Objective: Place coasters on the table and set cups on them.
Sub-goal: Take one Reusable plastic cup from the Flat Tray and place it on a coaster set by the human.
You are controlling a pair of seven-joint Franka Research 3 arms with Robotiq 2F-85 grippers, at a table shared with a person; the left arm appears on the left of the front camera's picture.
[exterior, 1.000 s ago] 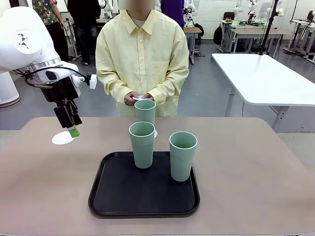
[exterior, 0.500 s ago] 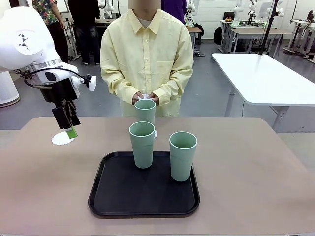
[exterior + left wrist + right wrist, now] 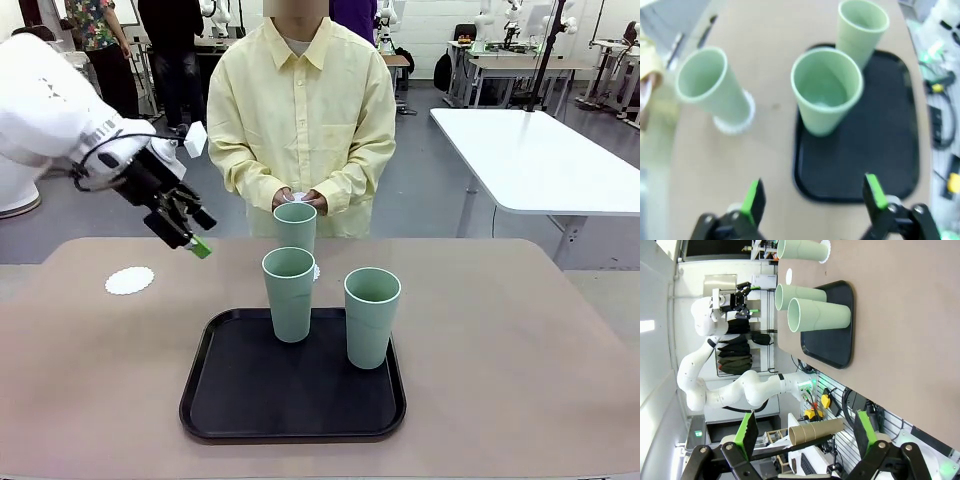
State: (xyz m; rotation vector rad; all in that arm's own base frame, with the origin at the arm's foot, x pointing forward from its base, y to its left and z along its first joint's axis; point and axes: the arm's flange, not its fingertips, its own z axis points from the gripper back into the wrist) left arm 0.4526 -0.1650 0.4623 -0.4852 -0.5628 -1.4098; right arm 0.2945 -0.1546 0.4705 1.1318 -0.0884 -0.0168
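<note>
In the lower middle of the front view a black tray (image 3: 200, 400) is seen on the table (image 3: 520, 340), with two cups (image 3: 289, 295) standing close together on it. Farther back, at middle left, one coaster (image 3: 130, 280) lies bare. At centre a third cup (image 3: 295, 226) is set on a second coaster (image 3: 734, 125). At upper left the left gripper (image 3: 197, 245) is poised above the table, fingers apart and empty. The right gripper (image 3: 802, 432) is likewise spread on nothing.

A tray cup could be tipped, or its neighbour knocked, if a finger is pushed between them. The thin coaster could be dragged aside by a cup set down off-centre.

The second coaster is mostly hidden in the front view, and the left wrist view is blurred. The white thing in the person's hands (image 3: 318, 203) cannot be identified.
</note>
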